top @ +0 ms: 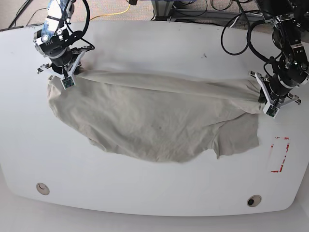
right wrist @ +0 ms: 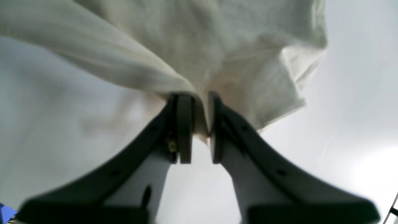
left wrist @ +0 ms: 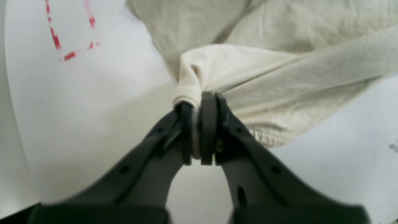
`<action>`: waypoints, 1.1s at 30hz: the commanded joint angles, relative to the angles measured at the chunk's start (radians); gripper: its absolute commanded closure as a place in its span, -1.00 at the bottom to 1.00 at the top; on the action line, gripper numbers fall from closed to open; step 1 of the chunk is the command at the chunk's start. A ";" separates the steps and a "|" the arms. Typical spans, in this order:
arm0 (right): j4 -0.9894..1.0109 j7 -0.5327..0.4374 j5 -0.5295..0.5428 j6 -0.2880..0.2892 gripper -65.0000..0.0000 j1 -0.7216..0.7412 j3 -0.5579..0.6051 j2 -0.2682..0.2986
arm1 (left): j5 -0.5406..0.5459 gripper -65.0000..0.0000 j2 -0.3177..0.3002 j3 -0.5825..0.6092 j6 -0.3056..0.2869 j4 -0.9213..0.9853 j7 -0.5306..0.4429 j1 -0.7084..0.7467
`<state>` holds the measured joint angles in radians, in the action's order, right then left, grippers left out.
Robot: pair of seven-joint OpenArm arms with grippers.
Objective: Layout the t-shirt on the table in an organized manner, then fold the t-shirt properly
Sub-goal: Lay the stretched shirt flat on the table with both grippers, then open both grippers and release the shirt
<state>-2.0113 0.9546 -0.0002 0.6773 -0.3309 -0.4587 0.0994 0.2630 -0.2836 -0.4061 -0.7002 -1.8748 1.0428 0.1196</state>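
Note:
The khaki-grey t-shirt (top: 154, 121) lies wrinkled across the white table (top: 154, 43), its far edge stretched in a line between both grippers. On the right of the base view, my left gripper (top: 266, 99) is shut on a bunched corner of the t-shirt (left wrist: 279, 77). The left wrist view shows that gripper (left wrist: 197, 102) with cloth pinched tight between its pads. At the left of the base view, my right gripper (top: 67, 75) sits at the shirt's other corner. In the right wrist view this gripper (right wrist: 200, 98) has its jaws slightly apart, with a fold of the t-shirt (right wrist: 217, 46) still lying in the gap.
A red-outlined rectangle (top: 279, 154) is marked on the table near the right edge and also shows as the red mark (left wrist: 71, 31) in the left wrist view. Two round holes (top: 42, 187) (top: 253, 199) sit near the front edge. Cables run behind the table.

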 commanded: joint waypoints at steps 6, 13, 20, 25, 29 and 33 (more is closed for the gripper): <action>-0.018 -0.012 -0.004 -0.008 0.49 -0.047 -0.005 0.010 | 0.002 0.98 -0.059 -0.007 0.002 -0.018 -0.022 0.068; -0.016 -0.012 -0.005 -0.008 0.29 -0.084 -0.005 0.012 | -0.001 0.92 -0.072 -0.018 0.002 -0.016 -0.022 0.128; -0.016 -0.012 -0.005 -0.008 -0.06 -0.110 -0.004 0.010 | -0.003 0.07 -0.069 -0.043 0.002 -0.015 -0.022 0.193; -0.016 -0.012 -0.008 -0.008 -0.33 -0.139 -0.004 0.013 | -0.006 -0.30 -0.073 -0.043 0.002 -0.009 -0.022 0.223; -0.016 -0.012 -0.008 -0.008 -0.40 -0.152 -0.004 0.018 | -0.029 -0.39 -0.075 -0.043 0.002 0.020 -0.025 0.233; -0.016 -0.016 -0.007 -0.008 -0.40 -0.165 -0.005 0.043 | -0.070 -0.39 -0.087 -0.060 0.002 0.053 -0.032 0.229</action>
<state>-2.0102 0.9535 -0.0040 0.6769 -0.4904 -0.4576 0.1154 0.2043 -0.3424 -0.4427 -0.7006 -1.8194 1.0245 0.3542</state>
